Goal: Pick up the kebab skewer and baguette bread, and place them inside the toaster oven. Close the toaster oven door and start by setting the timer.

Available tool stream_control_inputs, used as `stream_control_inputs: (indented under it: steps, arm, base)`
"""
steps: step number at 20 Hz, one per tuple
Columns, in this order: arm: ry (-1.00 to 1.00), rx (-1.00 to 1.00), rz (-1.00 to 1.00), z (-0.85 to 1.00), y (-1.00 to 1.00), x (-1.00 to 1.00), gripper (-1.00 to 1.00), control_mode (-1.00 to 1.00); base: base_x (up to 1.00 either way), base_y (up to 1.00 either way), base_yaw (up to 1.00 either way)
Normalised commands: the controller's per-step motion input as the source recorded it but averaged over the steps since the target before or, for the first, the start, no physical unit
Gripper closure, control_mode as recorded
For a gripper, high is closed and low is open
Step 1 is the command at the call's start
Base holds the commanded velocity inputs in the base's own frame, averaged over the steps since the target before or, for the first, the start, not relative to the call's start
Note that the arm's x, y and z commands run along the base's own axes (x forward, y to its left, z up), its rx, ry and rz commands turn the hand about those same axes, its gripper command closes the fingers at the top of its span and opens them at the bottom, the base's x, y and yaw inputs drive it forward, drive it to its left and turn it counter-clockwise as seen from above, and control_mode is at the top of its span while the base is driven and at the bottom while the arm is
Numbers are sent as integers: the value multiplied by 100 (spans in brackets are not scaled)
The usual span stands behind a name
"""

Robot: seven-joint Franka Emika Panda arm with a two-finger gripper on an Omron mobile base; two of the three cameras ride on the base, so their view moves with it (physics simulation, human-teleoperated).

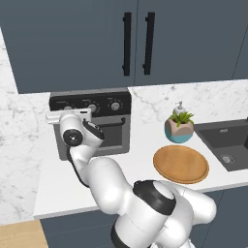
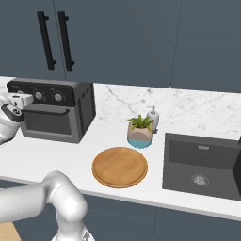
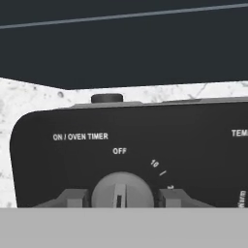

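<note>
The toaster oven (image 1: 97,131) (image 2: 56,117) stands at the left of the counter against the wall. Its door (image 1: 114,133) (image 2: 47,123) is closed, with the dark glass upright. My gripper (image 1: 72,111) (image 2: 28,98) (image 3: 122,197) is pressed up to the left end of the black control panel. In the hand view the round timer knob (image 3: 122,191), under the words ON / OVEN TIMER, sits between my two fingertips. They hug its left and right sides, and its pointer stands below OFF. The kebab skewer and the baguette bread are hidden.
A round wooden plate (image 1: 180,163) (image 2: 119,166) lies near the counter's front edge. Behind it are a potted plant (image 1: 179,128) (image 2: 140,133) and a soap dispenser (image 2: 153,117). A dark sink (image 1: 227,143) (image 2: 202,160) is at the right. Wall cabinets with black handles hang above.
</note>
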Motion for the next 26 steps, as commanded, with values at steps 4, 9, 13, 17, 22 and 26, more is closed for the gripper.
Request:
stream_control_inputs:
  steps: [4, 9, 13, 17, 22, 26]
  arm:
    - [0, 0, 0, 0, 0, 0, 100, -100]
    - [0, 0, 0, 0, 0, 0, 100, -100]
    - [0, 0, 0, 0, 0, 0, 100, -100]
    - [0, 0, 0, -7, 0, -4, 100, -100]
    - [0, 4, 0, -11, 0, -5, 100, -100]
    - [0, 10, 0, -6, 0, -1, 100, -100]
  base:
    - [0, 0, 0]
    - [0, 0, 0]
    - [0, 0, 0]
    - [0, 0, 0]
    - [0, 0, 0]
    - [0, 0, 0]
